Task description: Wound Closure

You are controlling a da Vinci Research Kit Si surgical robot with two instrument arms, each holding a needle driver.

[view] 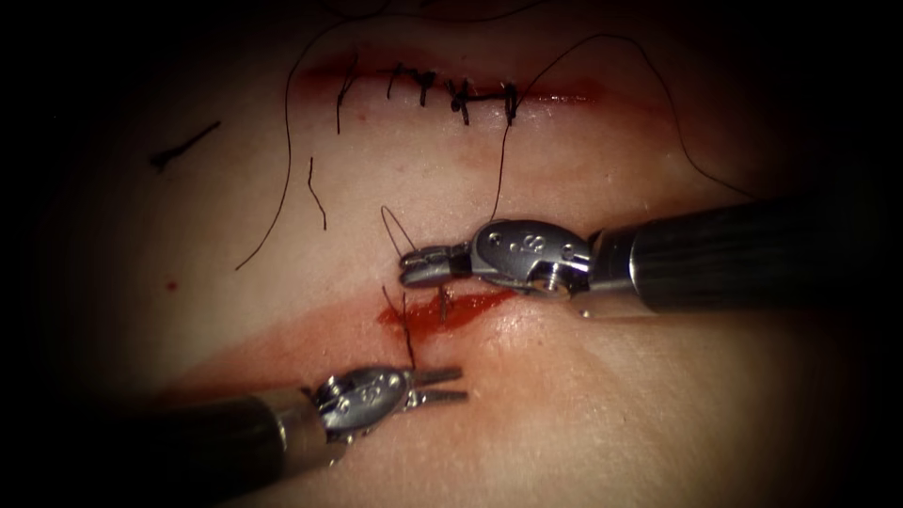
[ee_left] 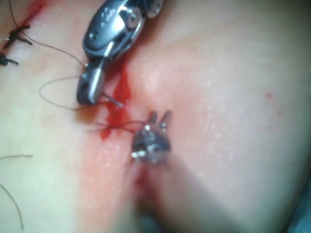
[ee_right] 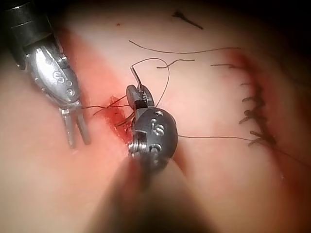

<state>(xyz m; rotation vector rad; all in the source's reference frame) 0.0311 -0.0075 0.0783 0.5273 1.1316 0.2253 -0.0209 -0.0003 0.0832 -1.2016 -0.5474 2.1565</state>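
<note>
- Endoscope view: your right tool (view: 419, 268) has its jaws closed on the needle (view: 442, 303). A short steel length drops from the jaw tips into the open cut (view: 470, 306), and you cannot tell how deep it sits in the tissue (view: 583, 395).
- Right wrist view: the needle's other end (ee_right: 135, 76) stands just beyond the same jaws.
- Thread (view: 499, 179) runs from a finished stitch row (view: 451, 94) down to these jaws.
- Your left tool (view: 451, 386) holds nothing. Its jaws are narrowly parted just short of the cut, with a thread strand beside them.
- Handling, as a judgement: the needle is light, stiff and slick, so it may swivel in the jaws. Take it on the body of the curve, away from either end.
- The thread is limp and probably easy to crush, and the tissue is soft and wet with red fluid (view: 414, 318).
</note>
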